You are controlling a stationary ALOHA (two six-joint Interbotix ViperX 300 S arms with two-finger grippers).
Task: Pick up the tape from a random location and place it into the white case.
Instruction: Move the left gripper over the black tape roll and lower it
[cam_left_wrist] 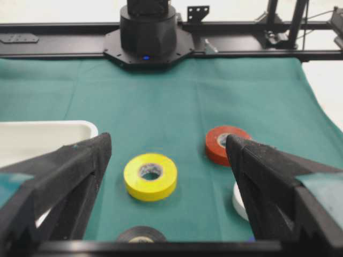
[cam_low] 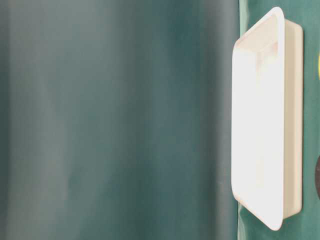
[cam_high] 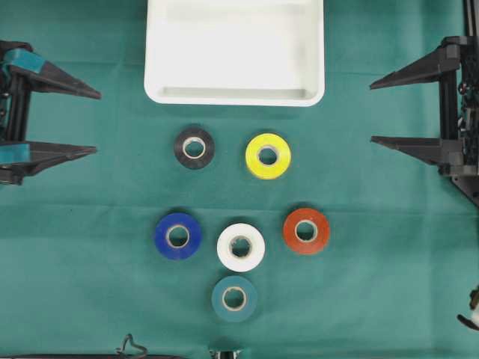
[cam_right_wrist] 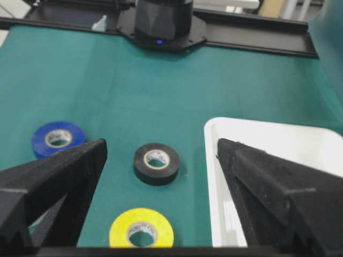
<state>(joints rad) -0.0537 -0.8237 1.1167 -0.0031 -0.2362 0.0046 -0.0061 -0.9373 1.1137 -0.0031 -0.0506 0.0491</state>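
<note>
Your left tool (cam_high: pixel 93 122) is standing with its jaws spread wide and nothing between them, hanging at the left edge of the bench, and your right tool (cam_high: pixel 374 112) is mirroring it on the far side, equally wide and equally empty; neither is touching a roll yet, so you are choosing and approaching; you are best off taking the black tape (cam_high: pixel 194 147) or the yellow tape (cam_high: pixel 268 155), since both are lying just short of the white case (cam_high: pixel 234 96) and well apart from one another; be coming down straight over the roll with the fingers straddling its outer wall, and be closing only once the tips are nearly at the cloth, because a flat ring gives little height to catch; the blue tape (cam_high: pixel 178 235), white tape (cam_high: pixel 241 247), red tape (cam_high: pixel 306 230) and teal tape (cam_high: pixel 234 298) are sitting lower down, the white one close to the teal one, so a wide tool is risking a nudge there; every roll is a smooth, glossy ring with a pale cardboard core, lying flat; the case is a shallow, rounded-cornered tray of shiny white plastic with a raised rim, empty as far as I am seeing; the green cloth (cam_high: pixel 389 247) is looking soft and matte, faintly creased.
</note>
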